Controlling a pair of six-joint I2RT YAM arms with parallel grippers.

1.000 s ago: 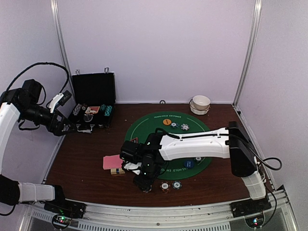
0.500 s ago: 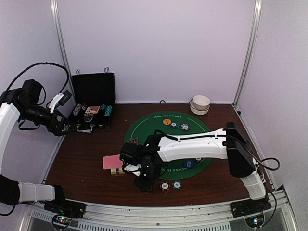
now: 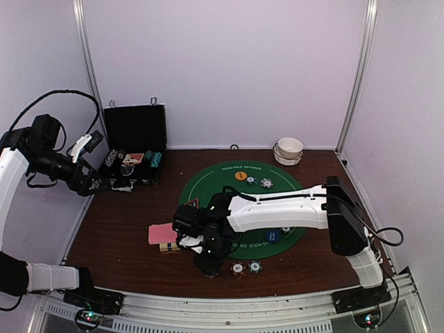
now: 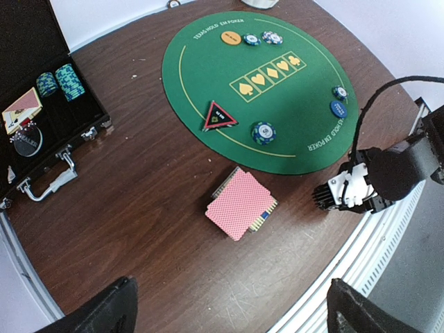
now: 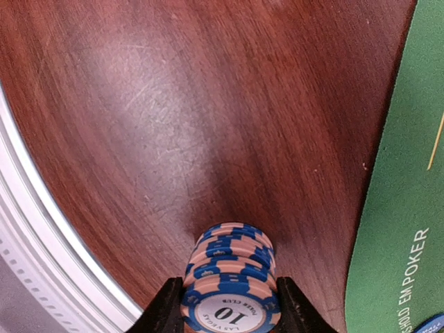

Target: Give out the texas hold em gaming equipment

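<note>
Left pincer (image 4: 230,286) spread wide, far left beside the black case (image 3: 133,149). Pink-backed cards (image 3: 161,233) lie flat on the worktop (image 3: 118,222). Right pincer (image 5: 229,309) is pinching the blue-and-pink chip stack (image 5: 232,260), which stands on bare wood just off the green mat (image 5: 395,208). Loose chips (image 3: 238,268) sit just to its right.

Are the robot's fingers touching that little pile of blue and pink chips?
Touching. The right wrist view shows the right arm's fingers pressed against both sides of the chip stack, with no gap on either side.
</note>
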